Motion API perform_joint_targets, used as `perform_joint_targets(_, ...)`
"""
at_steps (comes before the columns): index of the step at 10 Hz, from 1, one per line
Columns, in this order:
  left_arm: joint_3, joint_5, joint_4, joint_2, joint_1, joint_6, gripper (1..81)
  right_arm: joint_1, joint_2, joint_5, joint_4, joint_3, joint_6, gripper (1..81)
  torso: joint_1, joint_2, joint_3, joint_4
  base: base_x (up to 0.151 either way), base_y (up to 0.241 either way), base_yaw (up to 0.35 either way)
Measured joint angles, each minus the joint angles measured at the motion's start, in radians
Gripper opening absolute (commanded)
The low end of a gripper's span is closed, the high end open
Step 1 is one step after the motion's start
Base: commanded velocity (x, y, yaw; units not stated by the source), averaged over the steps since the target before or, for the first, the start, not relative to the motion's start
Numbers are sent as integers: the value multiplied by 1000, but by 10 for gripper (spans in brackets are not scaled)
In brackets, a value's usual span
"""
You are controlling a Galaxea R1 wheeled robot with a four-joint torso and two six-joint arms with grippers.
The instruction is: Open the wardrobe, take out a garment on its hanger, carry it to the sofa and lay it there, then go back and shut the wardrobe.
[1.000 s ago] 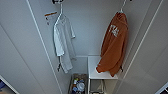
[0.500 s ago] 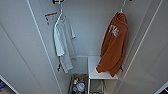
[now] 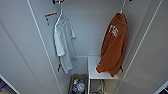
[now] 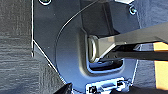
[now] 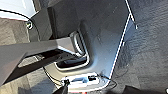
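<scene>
White walls closed us in on both sides, because we looked straight into the open wardrobe (image 3: 32,62), its smooth flat doors swung wide.

We saw the garment (image 3: 113,47) hanging at the right side of the wardrobe, up near the top edge. It was rust-orange, soft and thick looking, with a small white print on it. It hung from a thin white hanger (image 3: 122,7) whose hook went up to the rail, so the cloth fell long and loose. Its bottom hem drooped over the right edge of a little white shelf (image 3: 93,67), which looked hard and square.

At the left side hung a white shirt (image 3: 63,42), thin and floppy, on its own hanger. Low down, in the middle, sat a box (image 3: 77,85) with small mixed things in it.

We thought the garment was not yet taken, since nothing held it.

Both wrist cameras showed dark robot parts over a grey, rough carpet (image 4: 15,50). Our fingers were spread, not pressed together.
</scene>
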Motion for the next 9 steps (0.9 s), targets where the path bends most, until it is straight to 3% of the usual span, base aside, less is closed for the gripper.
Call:
perform_joint_targets(4,-97,69,0,30,2,5,811,-8,109,-3,-50,-164,-1,811,-1,-1,0,0,0,0,0)
perform_joint_targets(9,-147,83,1,69,-5,30,811,-21,275,-21,-158,-371,-5,811,-1,-1,1,0,0,0,0)
